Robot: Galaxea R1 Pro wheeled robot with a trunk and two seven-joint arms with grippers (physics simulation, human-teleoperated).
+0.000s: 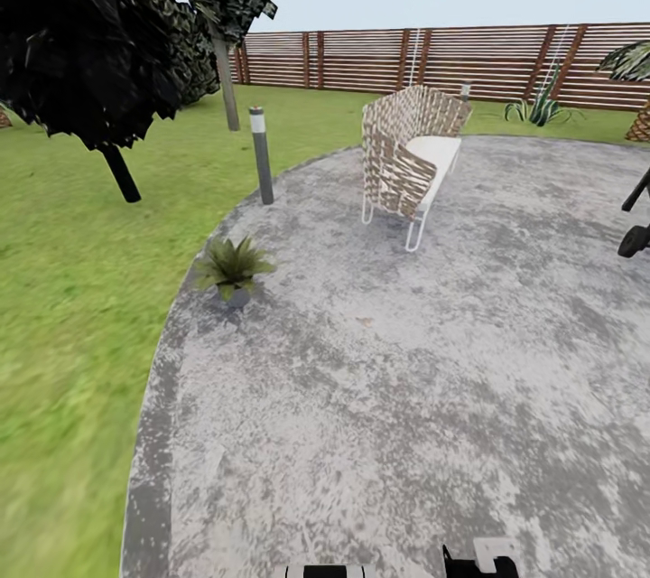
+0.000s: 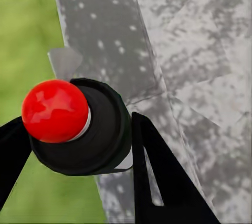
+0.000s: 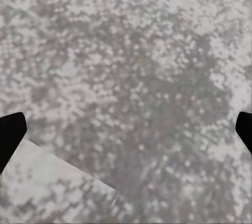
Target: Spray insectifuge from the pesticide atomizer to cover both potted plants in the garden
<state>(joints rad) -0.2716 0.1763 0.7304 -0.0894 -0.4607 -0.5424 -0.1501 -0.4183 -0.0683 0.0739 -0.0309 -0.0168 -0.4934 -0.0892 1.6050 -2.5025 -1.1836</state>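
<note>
The left gripper [image 2: 79, 150] clamps the black, red-capped pesticide atomizer [image 2: 79, 127]. The right gripper [image 3: 126, 135] is spread wide, empty, above the round grey stone patio [image 1: 406, 379]. One green-leaved potted plant [image 1: 232, 266] sits at its edge.

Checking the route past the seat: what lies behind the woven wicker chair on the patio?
Behind the woven wicker chair are green lawn, a spiky plant and the slatted wooden fence. The chair hides the ground directly behind it.
</note>
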